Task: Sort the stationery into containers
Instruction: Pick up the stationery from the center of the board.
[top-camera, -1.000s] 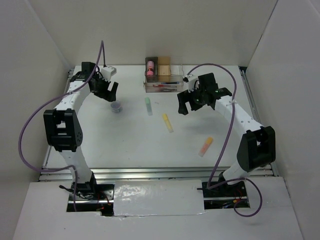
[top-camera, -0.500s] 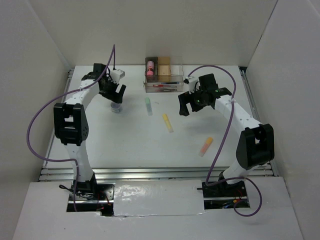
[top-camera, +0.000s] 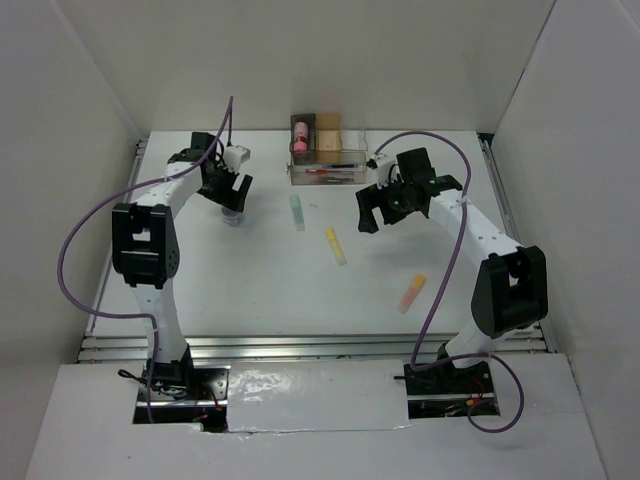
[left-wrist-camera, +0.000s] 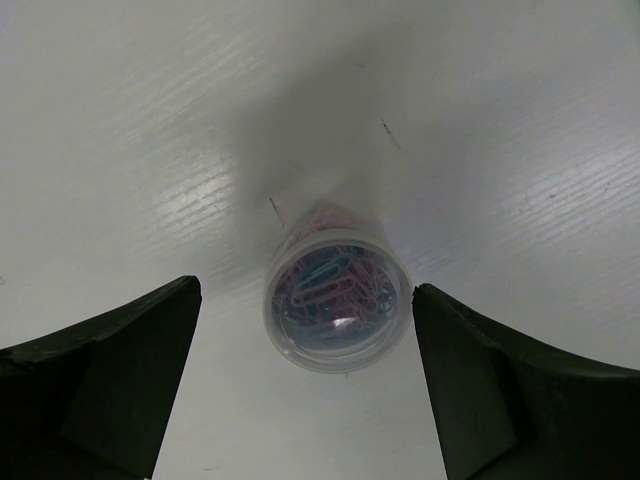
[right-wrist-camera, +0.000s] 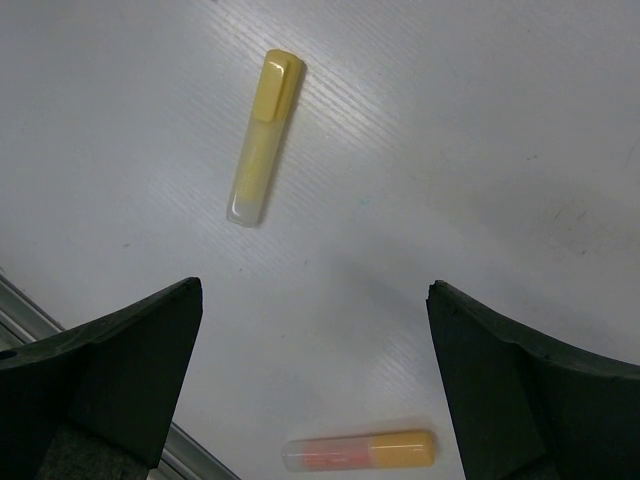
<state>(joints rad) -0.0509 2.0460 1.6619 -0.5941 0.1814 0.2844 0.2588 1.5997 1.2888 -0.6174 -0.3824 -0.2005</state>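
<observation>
Left hand (top-camera: 230, 190), spread wide, hangs over the clip pot (left-wrist-camera: 337, 300), which stands upright below and between its fingers. Best to drop straight down, then close evenly low on the pot's wall so it doesn't tip.

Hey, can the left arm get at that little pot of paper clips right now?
Probably yes. The left gripper hangs open right above the pot, its jaws wide on either side in the wrist view, and nothing else lies near the pot there.
</observation>
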